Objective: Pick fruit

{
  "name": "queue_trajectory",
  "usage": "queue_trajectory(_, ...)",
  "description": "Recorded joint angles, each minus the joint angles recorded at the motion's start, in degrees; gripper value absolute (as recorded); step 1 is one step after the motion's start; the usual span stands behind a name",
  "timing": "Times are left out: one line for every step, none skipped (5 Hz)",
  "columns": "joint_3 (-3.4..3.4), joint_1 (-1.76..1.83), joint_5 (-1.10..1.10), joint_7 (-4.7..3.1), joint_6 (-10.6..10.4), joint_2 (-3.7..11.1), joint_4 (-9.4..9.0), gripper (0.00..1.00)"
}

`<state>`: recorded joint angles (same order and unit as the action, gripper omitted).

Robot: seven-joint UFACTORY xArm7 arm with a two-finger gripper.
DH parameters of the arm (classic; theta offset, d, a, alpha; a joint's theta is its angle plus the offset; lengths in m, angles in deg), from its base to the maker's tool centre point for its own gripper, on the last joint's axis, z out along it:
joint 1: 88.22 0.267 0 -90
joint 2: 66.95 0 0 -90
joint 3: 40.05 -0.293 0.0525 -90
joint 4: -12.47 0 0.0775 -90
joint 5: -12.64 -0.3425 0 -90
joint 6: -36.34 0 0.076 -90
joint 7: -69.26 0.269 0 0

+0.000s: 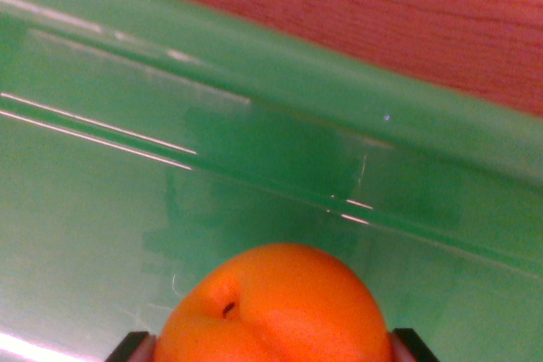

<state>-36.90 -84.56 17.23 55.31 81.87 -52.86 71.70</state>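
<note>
An orange fruit (276, 307) with a small dark stem dimple fills the bottom middle of the wrist view. It sits inside a green plastic bin (102, 209), close to the bin's floor. My gripper (273, 347) holds it: a dark fingertip (131, 347) presses the fruit's side at the wrist view's left and another fingertip (414, 343) presses its side at the wrist view's right. The lower part of the fruit and most of both fingers are cut off by the frame's bottom edge.
The bin's wall and rounded rim (356, 91) run diagonally across the view just beyond the fruit. Past the rim lies a reddish wooden tabletop (407, 14). Light streaks glint on the bin's floor at the wrist view's left.
</note>
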Motion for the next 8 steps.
queue_trajectory(0.0,0.0,0.0,0.0,0.0,0.0,0.0,1.0)
queue_trajectory(-0.02,0.02,-0.05,-0.14,2.41,-1.06,1.35,1.0)
queue_trajectory(-0.02,0.02,-0.05,-0.14,2.41,-1.06,1.35,1.0)
queue_trajectory(-0.05,0.04,-0.1,-0.3,4.92,-2.16,2.76,1.0)
queue_trajectory(-0.05,0.04,-0.1,-0.3,4.92,-2.16,2.76,1.0)
queue_trajectory(-0.07,0.06,-0.16,-0.45,7.57,-3.33,4.25,1.0)
queue_trajectory(-0.07,0.06,-0.16,-0.45,7.57,-3.33,4.25,1.0)
queue_trajectory(-0.1,0.07,-0.22,-0.62,10.27,-4.52,5.77,1.0)
